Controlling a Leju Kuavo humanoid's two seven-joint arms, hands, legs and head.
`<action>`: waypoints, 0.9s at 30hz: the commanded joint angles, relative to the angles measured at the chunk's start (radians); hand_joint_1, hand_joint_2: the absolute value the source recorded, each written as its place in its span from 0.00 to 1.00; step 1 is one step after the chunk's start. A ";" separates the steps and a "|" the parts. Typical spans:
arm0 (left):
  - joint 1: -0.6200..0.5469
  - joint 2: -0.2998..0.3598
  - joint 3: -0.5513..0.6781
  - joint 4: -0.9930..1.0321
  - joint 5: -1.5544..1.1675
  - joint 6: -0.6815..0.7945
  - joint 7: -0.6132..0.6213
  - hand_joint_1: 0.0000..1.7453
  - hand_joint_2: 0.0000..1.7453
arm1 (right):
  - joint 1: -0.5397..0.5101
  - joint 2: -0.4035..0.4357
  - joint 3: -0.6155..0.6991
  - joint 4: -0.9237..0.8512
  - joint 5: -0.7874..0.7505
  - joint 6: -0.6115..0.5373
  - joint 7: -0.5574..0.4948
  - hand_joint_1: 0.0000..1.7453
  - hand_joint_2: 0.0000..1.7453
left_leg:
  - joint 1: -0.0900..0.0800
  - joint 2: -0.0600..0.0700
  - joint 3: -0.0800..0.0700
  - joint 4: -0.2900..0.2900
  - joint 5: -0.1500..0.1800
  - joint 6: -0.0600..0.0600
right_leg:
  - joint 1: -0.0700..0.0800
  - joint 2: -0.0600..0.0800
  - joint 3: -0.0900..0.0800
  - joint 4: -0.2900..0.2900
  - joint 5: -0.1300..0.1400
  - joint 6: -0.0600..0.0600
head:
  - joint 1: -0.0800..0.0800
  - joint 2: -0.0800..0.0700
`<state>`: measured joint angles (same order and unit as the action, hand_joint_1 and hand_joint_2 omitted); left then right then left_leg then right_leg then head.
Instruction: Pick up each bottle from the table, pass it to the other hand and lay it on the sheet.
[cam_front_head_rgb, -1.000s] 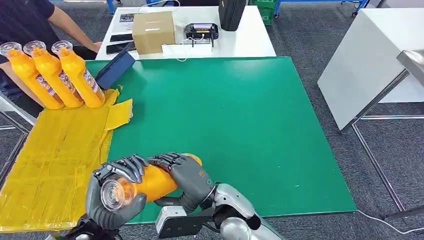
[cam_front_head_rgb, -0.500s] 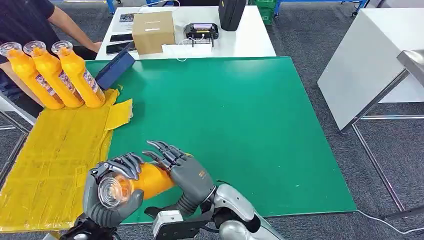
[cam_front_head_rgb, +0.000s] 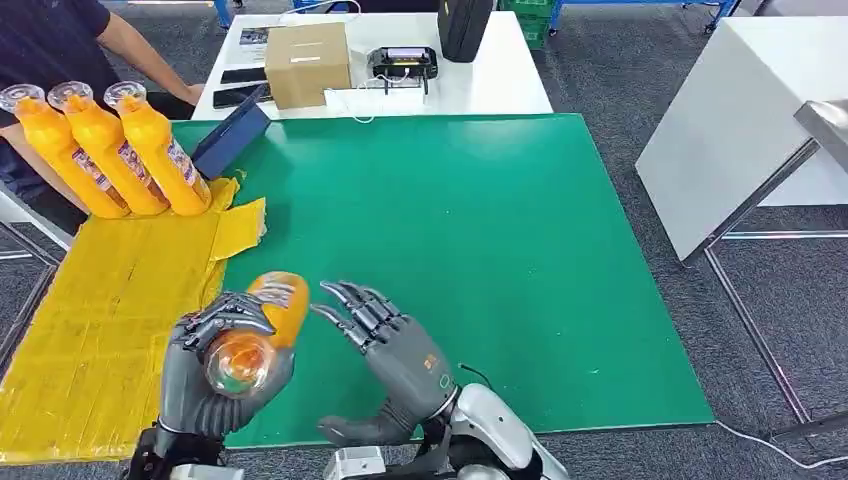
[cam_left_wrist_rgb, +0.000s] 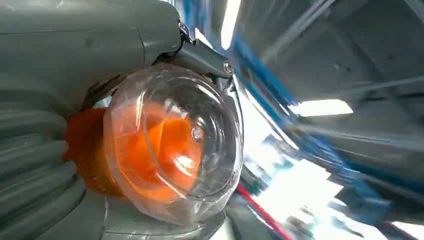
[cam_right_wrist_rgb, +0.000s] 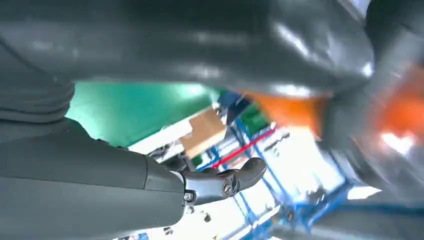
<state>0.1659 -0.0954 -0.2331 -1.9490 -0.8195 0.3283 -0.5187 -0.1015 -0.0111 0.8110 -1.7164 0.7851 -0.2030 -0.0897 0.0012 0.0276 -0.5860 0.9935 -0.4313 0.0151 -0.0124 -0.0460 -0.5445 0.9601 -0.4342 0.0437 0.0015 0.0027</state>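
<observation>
left hand (cam_front_head_rgb: 222, 375): closest to the robot, wrapped around the neck end of an orange bottle (cam_front_head_rgb: 262, 330), so it's carrying the whole thing. The wrist cam looks straight into the bottle's clear cap (cam_left_wrist_rgb: 172, 145), with grey fingers hugging the orange shoulder behind it.

bottle axis: cap points back at the robot, fat base points away and down. It sits in the air right over the seam where the green table (cam_front_head_rgb: 480, 240) meets the yellow sheet (cam_front_head_rgb: 110, 300).

right hand (cam_front_head_rgb: 395, 350): just beside the bottle on the table side, fingers spread, palm facing the bottle, nothing in it. There's a visible gap between it and the bottle.

what matters next: I'd say the handoff part is done and laying it down is what's left. The sheet is off to the left of the bottle, so the left hand is the nearer one by far. The long axis already runs roughly parallel to the sheet's long edge.

far end of sheet: three more orange bottles (cam_front_head_rgb: 105, 150) standing side by side, caps pointing up, with bare sheet between them and the carried bottle.

beyond that: a person (cam_front_head_rgb: 60, 40) at the far left corner and a white table (cam_front_head_rgb: 380, 60) with a cardboard box (cam_front_head_rgb: 307, 62).
</observation>
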 joint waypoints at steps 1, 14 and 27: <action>-0.072 0.169 0.073 0.138 -0.634 0.198 0.248 1.00 1.00 | 0.296 -0.141 -0.213 -0.325 0.024 -0.063 -0.085 0.00 0.00 | 0.001 -0.012 0.003 -0.002 0.000 -0.001 | 0.000 -0.005 0.006 -0.002 -0.003 -0.002 | 0.000 0.000; -0.367 0.624 -0.361 0.507 -0.751 -0.050 0.701 1.00 1.00 | 0.340 -0.169 -0.284 -0.363 -0.042 -0.089 -0.133 0.00 0.00 | 0.003 -0.010 0.000 -0.001 0.003 -0.003 | 0.002 -0.004 -0.008 0.000 -0.001 -0.003 | 0.000 0.000; -0.328 0.529 -0.245 0.639 -0.751 -0.138 0.472 1.00 1.00 | 0.312 -0.149 -0.291 -0.323 -0.065 -0.061 -0.141 0.00 0.00 | 0.000 -0.003 -0.002 -0.001 0.003 -0.002 | 0.000 0.000 -0.002 0.000 0.002 -0.004 | 0.000 0.000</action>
<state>-0.1454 0.4883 -0.5108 -1.4225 -1.5690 0.2193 0.0240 0.2369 -0.1659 0.5390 -2.0832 0.7279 -0.2781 -0.2293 0.0011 0.0260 -0.5906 0.9933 -0.4278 0.0139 -0.0123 -0.0491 -0.5490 0.9611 -0.4320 0.0409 0.0015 0.0027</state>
